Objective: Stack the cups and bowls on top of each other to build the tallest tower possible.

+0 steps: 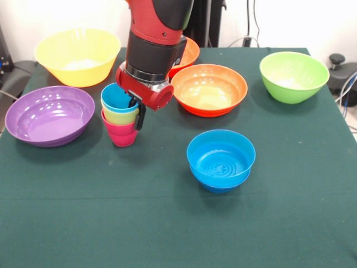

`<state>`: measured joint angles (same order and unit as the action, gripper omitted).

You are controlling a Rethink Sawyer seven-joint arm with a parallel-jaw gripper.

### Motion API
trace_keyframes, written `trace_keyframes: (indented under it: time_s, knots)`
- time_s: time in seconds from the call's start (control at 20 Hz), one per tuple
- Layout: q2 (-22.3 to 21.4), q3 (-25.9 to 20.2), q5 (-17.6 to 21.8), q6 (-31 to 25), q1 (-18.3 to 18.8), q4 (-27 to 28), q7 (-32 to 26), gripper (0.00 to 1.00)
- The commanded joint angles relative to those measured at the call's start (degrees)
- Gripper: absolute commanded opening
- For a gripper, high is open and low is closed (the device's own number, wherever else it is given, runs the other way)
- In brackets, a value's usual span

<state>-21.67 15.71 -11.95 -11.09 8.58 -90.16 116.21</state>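
Three cups stand nested on the green table cloth (167, 223): a red-pink cup (124, 135) at the bottom, a yellow cup (118, 116) in it and a light blue cup (116, 98) on top. My gripper (136, 114) hangs at the right rim of this stack, touching or almost touching the light blue cup. Below the arm's red wrist its jaws stand nearly closed at the rim. To the right, nearer the front, a small lighter blue bowl (221, 157) sits nested in a darker blue one (225, 185).
A large yellow bowl (78, 56) sits at the back left and a purple bowl (49, 114) left of the cups. An orange bowl (209, 88) lies right of the gripper. A second orange bowl (191, 53) is partly behind the arm. A lime green bowl (294, 75) stands back right.
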Motion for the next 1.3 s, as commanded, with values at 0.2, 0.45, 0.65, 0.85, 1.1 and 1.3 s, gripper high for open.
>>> trace_keyframes:
  time_s: [0.2, 0.45, 0.65, 0.85, 1.1, 1.3]
  knots:
    - [2.13, -6.67, -0.89, -6.55, -0.11, -0.22, 6.66, 0.0]
    - [-0.27, -6.59, -0.66, -8.23, -0.35, -0.52, 6.2, 0.0]
    - [-0.89, -6.58, -0.62, -8.7, -0.33, -0.38, 6.16, 0.0]
    - [-1.54, -6.96, -0.53, -8.7, -0.12, -0.52, 5.9, 0.0]
    - [-2.19, -7.4, -0.38, -8.66, 0.18, -0.52, 5.54, 0.0]
    - [-2.22, -7.06, -0.25, -9.01, 0.0, -0.16, 5.52, 0.0]
